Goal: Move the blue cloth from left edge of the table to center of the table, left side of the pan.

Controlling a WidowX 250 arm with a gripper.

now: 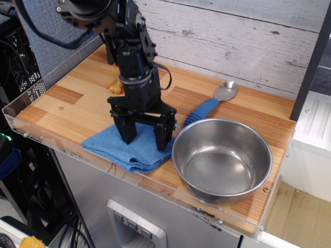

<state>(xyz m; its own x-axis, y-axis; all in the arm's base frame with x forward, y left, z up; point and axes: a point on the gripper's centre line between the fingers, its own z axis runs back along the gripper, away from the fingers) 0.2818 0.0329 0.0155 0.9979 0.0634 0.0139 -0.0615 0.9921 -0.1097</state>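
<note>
The blue cloth (125, 151) lies flat on the table (62, 106) near its front edge, just left of the pan (222, 160), a round shiny steel bowl. My gripper (145, 138) points straight down over the cloth's back right part. Its two black fingers (127, 132) are spread wide, with their tips at or just above the cloth. Nothing is pinched between them. The right finger stands close to the pan's left rim.
A metal spoon with a blue handle (209, 106) lies behind the pan. A small yellow object (114, 87) shows behind my arm at the back left. A clear acrylic rim (31, 132) runs along the table's front and left edges. A white plank wall stands behind.
</note>
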